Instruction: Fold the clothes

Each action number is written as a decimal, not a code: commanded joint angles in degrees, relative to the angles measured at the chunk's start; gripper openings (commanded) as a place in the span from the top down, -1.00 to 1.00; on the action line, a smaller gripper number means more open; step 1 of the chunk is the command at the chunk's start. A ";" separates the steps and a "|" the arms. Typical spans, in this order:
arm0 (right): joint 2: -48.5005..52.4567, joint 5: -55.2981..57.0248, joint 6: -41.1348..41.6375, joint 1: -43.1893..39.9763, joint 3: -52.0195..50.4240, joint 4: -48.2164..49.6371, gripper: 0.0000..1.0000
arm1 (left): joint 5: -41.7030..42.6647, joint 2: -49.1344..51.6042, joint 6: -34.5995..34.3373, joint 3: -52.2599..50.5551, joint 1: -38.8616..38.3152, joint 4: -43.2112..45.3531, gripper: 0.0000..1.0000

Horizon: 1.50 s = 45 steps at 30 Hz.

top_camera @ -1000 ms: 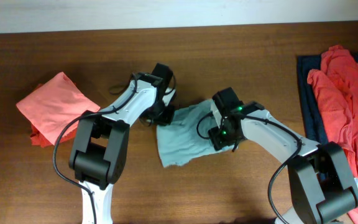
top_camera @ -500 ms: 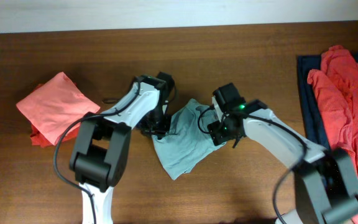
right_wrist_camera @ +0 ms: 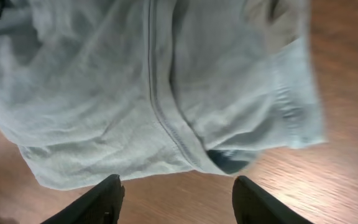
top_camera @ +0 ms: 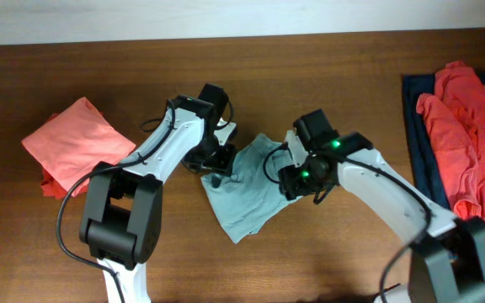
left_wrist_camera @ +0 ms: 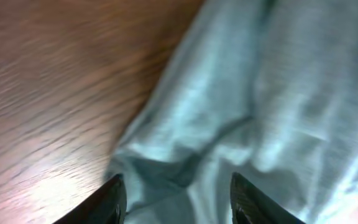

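1. Both finger pairs stand spread: our left gripper (left_wrist_camera: 182, 199) and right gripper (right_wrist_camera: 179, 196) sit over the soft, wrinkled pale grey-blue fabric shirt (top_camera: 247, 198).
2. We see it crumpled at the middle of the grained brown wooden table (top_camera: 327, 76).

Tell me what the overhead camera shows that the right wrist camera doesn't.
Only overhead: the left arm, the coral-red garment at left, the orange-red pile partly over a navy garment at right. Only right wrist: the stitched seam and the right gripper standing open, up close. Both: the grey-blue shirt on the wooden table.
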 commanded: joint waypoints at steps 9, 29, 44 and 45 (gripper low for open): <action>3.74 -6.84 0.94 0.85 -1.01 -0.02 -0.23 | 9.55 -1.16 11.06 -0.17 0.00 -0.17 0.01; 5.90 -4.87 0.96 1.86 -5.01 8.52 -0.22 | 10.62 -1.07 13.55 -4.94 -0.81 0.74 0.05; 17.00 -2.97 0.96 1.86 -5.01 10.12 -0.04 | 13.99 -1.07 16.11 -5.16 -0.81 0.57 0.66; 17.00 -2.97 0.96 1.86 -5.01 10.12 -0.04 | 13.99 -1.07 16.11 -5.27 -0.81 0.74 0.86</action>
